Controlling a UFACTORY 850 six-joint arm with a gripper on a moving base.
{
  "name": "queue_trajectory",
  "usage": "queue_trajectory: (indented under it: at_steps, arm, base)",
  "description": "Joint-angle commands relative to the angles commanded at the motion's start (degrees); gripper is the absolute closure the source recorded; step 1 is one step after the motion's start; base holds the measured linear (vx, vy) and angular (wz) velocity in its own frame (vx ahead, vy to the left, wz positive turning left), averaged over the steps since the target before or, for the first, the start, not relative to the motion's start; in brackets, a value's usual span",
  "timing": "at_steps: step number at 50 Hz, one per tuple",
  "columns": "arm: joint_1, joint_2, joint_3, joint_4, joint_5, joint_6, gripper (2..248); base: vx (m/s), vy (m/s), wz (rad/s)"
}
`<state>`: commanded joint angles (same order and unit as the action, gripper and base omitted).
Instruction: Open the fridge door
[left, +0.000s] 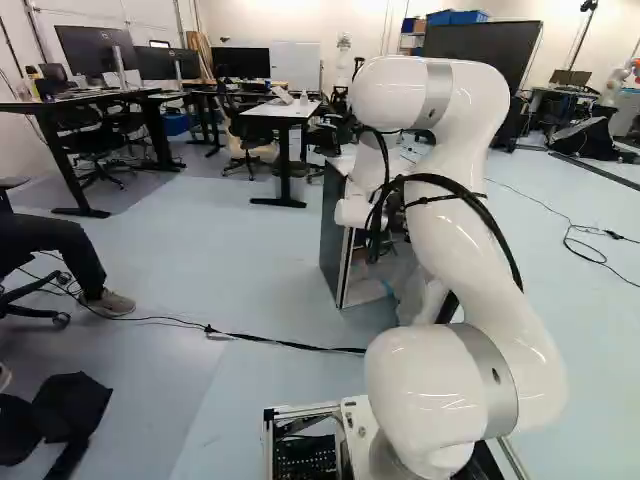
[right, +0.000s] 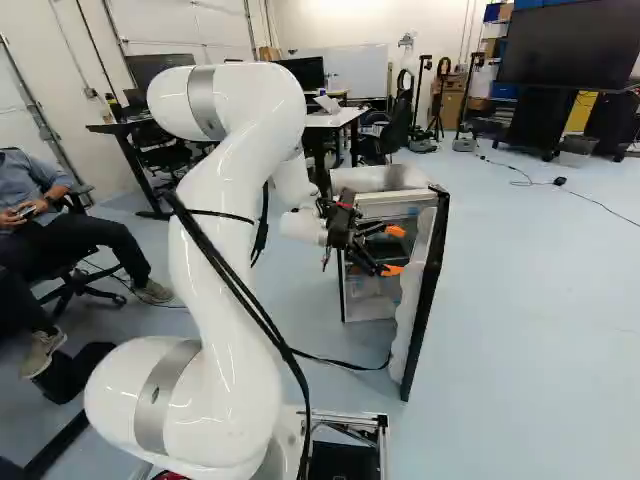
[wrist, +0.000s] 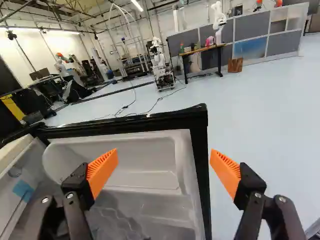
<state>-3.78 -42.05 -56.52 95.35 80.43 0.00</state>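
Observation:
The small fridge (right: 385, 207) stands ahead of the arm with its door (right: 425, 295) swung well out from the body. My gripper (right: 394, 250) is at the doorway, on the door's inner side in the right base view. Seen from the wrist, the gripper (wrist: 164, 171) is open, nothing held between its orange pads. One finger lies over the white inner liner (wrist: 145, 162); the other is beyond the door's black edge (wrist: 201, 165), over floor. Whether either finger touches the door I cannot tell. In the left base view the arm hides most of the gripper; the fridge's dark side (left: 333, 235) shows.
A seated person (right: 50, 215) is at the left of the right base view. A black cable (left: 270, 342) crosses the floor before the fridge. Desks (left: 285, 115) and chairs stand behind. Another robot (wrist: 161, 67) is far off past the door.

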Motion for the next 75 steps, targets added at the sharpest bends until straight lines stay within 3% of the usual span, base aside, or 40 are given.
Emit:
queue_trajectory:
  at_steps: [14,61,75]
  arm:
    - [-3.34,-1.50,-3.29,2.49,-1.32,0.00,3]
    - [-14.29,-6.75,-15.34,17.32,-9.07,0.00,3]
    - [-17.25,-8.32,-19.00,18.56,-9.84,0.00,3]
  base:
    - [0.000,0.000,0.000]
    - [0.000,0.000,0.000]
    - [0.000,0.000,0.000]
